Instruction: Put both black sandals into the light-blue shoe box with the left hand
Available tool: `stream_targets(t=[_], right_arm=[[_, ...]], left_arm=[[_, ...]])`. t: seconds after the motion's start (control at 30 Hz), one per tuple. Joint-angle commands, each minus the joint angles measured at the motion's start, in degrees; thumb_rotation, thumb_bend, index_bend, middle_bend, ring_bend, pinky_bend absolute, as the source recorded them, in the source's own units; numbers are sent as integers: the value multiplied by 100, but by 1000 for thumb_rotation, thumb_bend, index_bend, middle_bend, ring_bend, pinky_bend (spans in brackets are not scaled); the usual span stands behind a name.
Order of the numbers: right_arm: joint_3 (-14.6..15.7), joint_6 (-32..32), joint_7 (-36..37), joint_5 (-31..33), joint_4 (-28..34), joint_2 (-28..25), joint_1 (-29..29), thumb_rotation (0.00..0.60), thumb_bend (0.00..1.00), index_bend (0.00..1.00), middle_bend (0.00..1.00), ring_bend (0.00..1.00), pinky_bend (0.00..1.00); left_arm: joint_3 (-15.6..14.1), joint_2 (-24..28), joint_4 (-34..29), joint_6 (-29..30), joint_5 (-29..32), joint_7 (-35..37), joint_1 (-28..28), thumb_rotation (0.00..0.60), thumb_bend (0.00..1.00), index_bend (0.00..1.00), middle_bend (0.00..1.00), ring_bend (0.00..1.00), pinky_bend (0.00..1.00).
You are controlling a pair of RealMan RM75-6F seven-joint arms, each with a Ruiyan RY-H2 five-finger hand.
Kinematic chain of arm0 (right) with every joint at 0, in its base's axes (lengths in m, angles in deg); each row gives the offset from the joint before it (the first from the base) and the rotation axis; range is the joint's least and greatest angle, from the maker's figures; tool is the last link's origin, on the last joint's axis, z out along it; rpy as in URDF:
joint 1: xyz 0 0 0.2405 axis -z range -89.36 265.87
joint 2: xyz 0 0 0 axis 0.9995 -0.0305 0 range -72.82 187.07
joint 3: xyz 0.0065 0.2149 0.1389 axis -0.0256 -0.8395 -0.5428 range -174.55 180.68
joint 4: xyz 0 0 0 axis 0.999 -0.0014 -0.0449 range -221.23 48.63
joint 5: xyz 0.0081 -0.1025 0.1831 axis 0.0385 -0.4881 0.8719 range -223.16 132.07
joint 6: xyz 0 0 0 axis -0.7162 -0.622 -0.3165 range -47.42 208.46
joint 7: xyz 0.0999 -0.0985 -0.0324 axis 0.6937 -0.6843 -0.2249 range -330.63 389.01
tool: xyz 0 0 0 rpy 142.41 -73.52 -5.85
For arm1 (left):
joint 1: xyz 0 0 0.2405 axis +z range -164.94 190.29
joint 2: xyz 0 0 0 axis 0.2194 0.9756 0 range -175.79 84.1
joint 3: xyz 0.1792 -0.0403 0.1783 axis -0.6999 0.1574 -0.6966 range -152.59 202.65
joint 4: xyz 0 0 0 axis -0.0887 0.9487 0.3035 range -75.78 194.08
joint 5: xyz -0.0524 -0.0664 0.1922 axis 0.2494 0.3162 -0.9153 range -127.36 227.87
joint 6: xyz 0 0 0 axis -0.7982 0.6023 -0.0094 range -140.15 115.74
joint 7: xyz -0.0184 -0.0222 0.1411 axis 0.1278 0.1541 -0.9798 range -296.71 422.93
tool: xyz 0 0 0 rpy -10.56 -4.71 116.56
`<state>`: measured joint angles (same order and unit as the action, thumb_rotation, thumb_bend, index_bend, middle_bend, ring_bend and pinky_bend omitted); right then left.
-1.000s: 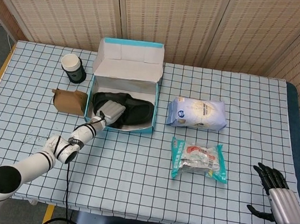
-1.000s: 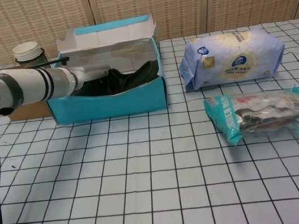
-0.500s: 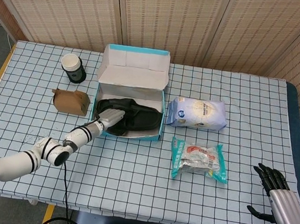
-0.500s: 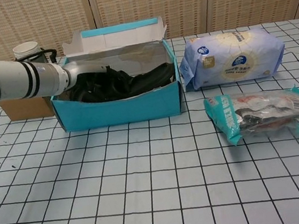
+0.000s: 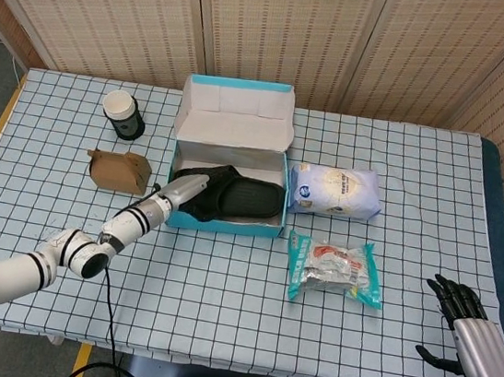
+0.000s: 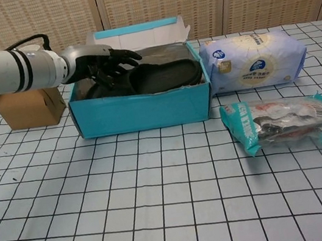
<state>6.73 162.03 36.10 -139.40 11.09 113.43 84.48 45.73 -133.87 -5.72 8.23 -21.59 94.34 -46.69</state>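
Observation:
The light-blue shoe box (image 5: 228, 226) (image 6: 141, 111) stands open at the middle back of the table, its lid flap upright. Black sandals (image 5: 242, 196) (image 6: 166, 75) lie inside it, overlapping; I cannot separate the two clearly. My left hand (image 5: 187, 186) (image 6: 100, 62) hovers over the box's left end, fingers spread above the sandals' left part and gripping nothing. Whether the fingertips touch the sandals is unclear. My right hand (image 5: 470, 333) rests near the table's front right corner, fingers apart and empty; only the head view shows it.
A brown carton (image 5: 119, 171) (image 6: 29, 108) sits just left of the box, with a paper cup (image 5: 122, 114) behind it. A white-and-blue pack (image 5: 333, 190) (image 6: 256, 61) touches the box's right side. A green snack packet (image 5: 334, 269) (image 6: 285, 123) lies in front of it.
The shoe box with the sandals has slid to the right, up against the white-and-blue pack. My left hand has lifted off the sandals and opened its fingers. The right hand stayed still.

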Motion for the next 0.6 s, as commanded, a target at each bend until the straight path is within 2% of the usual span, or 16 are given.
stream_targets(t=[0.03, 0.23, 0.43, 0.6], right_arm=[[-7, 11, -11, 8, -3, 4, 4, 600, 74, 0, 0, 0, 0], [-20, 26, -56, 24, -8, 21, 12, 600, 74, 0, 0, 0, 0], [-33, 48, -76, 45, 5, 32, 24, 600, 74, 0, 0, 0, 0], [-32, 47, -54, 44, -1, 23, 25, 600, 74, 0, 0, 0, 0]], left_arm=[[53, 107, -114, 174, -171, 209, 68, 600, 391, 0, 0, 0, 55], [18, 295, -342, 608, -454, 471, 177, 600, 389, 0, 0, 0, 54], [-267, 478, -562, 321, -541, 736, 171, 600, 391, 0, 0, 11, 56], [-449, 317, -417, 302, -680, 850, 116, 600, 391, 0, 0, 0, 54]])
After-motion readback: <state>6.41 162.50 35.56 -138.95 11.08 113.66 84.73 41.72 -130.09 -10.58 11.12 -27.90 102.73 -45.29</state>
